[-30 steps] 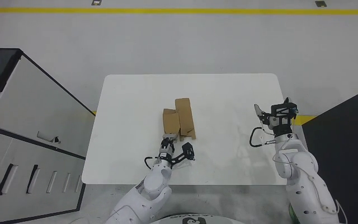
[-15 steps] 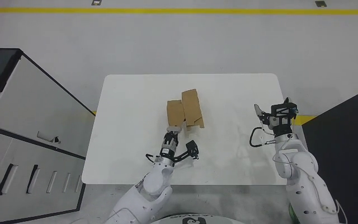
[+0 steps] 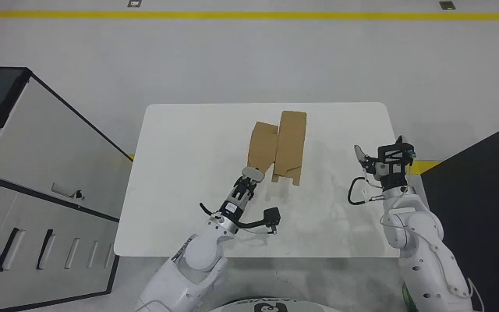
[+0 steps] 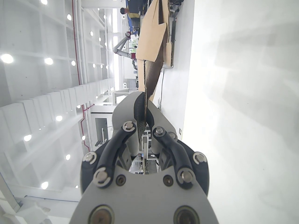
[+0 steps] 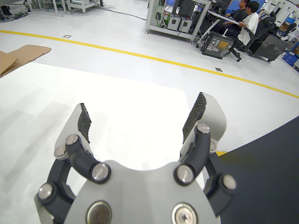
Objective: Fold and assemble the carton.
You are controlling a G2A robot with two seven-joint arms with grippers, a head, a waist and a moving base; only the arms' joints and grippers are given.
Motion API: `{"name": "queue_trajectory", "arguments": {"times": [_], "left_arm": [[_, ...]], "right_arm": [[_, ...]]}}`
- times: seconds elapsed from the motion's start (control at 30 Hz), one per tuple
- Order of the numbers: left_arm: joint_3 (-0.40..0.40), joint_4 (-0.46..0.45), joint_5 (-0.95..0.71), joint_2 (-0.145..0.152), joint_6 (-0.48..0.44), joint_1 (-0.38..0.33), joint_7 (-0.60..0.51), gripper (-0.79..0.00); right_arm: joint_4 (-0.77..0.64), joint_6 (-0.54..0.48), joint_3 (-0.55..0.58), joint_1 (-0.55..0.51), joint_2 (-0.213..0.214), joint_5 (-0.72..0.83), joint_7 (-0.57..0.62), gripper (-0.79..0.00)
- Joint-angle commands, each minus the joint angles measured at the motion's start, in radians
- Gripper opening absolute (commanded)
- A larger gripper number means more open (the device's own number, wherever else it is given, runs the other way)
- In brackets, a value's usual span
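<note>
Flattened, unassembled carton (image 3: 281,148) gripped at its near edge by the left claw (image 4: 145,103); right claw (image 5: 142,113) open, well apart at right. Folding apparently all remains.

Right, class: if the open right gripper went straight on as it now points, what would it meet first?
Probably nothing: the right gripper points over the white table corner; the flat brown cardboard carton lies well aside.

Overhead camera faces down; both close wrist cameras share the carton (image 3: 290,144).
</note>
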Motion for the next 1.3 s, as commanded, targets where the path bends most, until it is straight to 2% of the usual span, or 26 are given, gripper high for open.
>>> {"name": "queue_trajectory", "arguments": {"times": [0.0,0.1,0.13,0.4,0.6,0.7,0.8,1.07,1.13,1.2,1.27], "left_arm": [[0.001,0.001,-0.001,0.000,0.001,0.000,-0.002,-0.785],[0.001,0.001,-0.001,0.000,0.001,0.000,-0.002,-0.785],[0.001,0.002,-0.004,0.000,-0.002,-0.003,0.012,-0.785],[-0.077,-0.030,0.014,0.033,-0.065,-0.003,0.290,-0.785],[-0.152,-0.076,0.017,0.063,-0.047,0.024,0.511,-0.785],[-0.183,-0.089,0.012,0.075,-0.043,0.033,0.591,-0.785],[-0.197,-0.101,0.006,0.083,-0.037,0.039,0.648,-0.785],[-0.197,-0.102,0.007,0.084,-0.037,0.039,0.653,-0.785],[-0.193,-0.102,-0.040,0.083,-0.041,0.032,0.668,-0.785],[-0.202,-0.098,-0.021,0.089,-0.041,0.016,0.717,-0.785],[-0.215,-0.096,-0.009,0.096,-0.046,0.006,0.773,-0.785]], "right_arm": [[0.000,0.000,0.000,0.000,0.000,0.000,0.000,0.000],[-0.003,-0.008,0.000,0.002,0.000,-0.002,-0.007,0.000],[-0.004,-0.043,0.001,0.002,0.001,-0.001,-0.022,0.000],[0.031,-0.455,0.115,0.006,0.030,0.043,-0.120,0.000],[0.073,-0.774,0.188,0.040,0.055,0.103,-0.107,0.000],[0.086,-0.873,0.210,0.061,0.065,0.125,-0.085,0.000],[0.093,-0.938,0.222,0.083,0.073,0.146,-0.070,0.000],[0.093,-0.938,0.222,0.083,0.073,0.146,-0.070,0.000],[0.081,-0.945,0.210,0.079,0.073,0.131,-0.084,0.000],[0.098,-1.000,0.211,0.082,0.076,0.154,-0.104,0.000],[0.105,-1.012,0.193,0.084,0.084,0.180,-0.107,0.000]]}}
